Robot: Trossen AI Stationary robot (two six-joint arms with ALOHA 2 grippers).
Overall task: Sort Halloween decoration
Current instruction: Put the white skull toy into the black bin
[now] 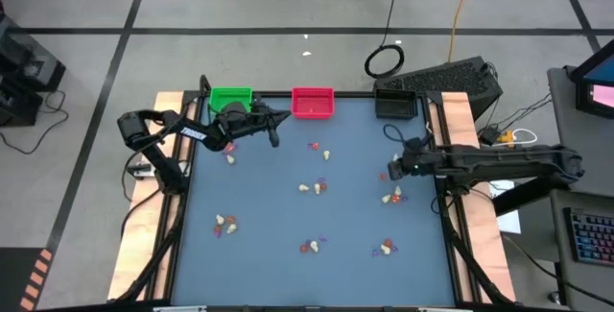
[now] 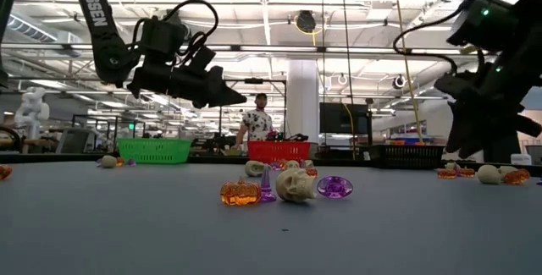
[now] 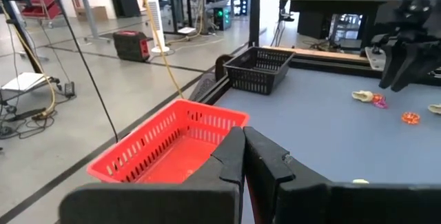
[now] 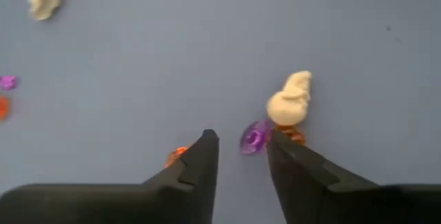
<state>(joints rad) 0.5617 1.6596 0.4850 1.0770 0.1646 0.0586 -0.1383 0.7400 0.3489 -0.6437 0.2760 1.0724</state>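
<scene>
Tiny cream, orange and purple Halloween trinkets lie in small clusters on the blue-grey table (image 1: 269, 206); one cluster (image 1: 312, 187) is in the middle (image 2: 284, 186). My right gripper (image 4: 241, 145) is open and tilts down over the cluster by the right edge (image 1: 391, 197). A purple trinket (image 4: 255, 138) shows just beyond its fingertips, beside a cream skull (image 4: 291, 100); the fingers touch nothing. My left gripper (image 1: 276, 125) is shut, raised above the table at the far edge, close to the red tray (image 3: 172, 145). Nothing shows between its fingers (image 3: 242, 156).
Three small trays stand along the far edge: green (image 1: 230, 99), red (image 1: 313, 103) and black (image 1: 395, 106). More trinket clusters lie near the left (image 1: 225, 223), at the front (image 1: 309, 247) and the front right (image 1: 386, 249). A person stands in the room beyond the table (image 2: 257, 123).
</scene>
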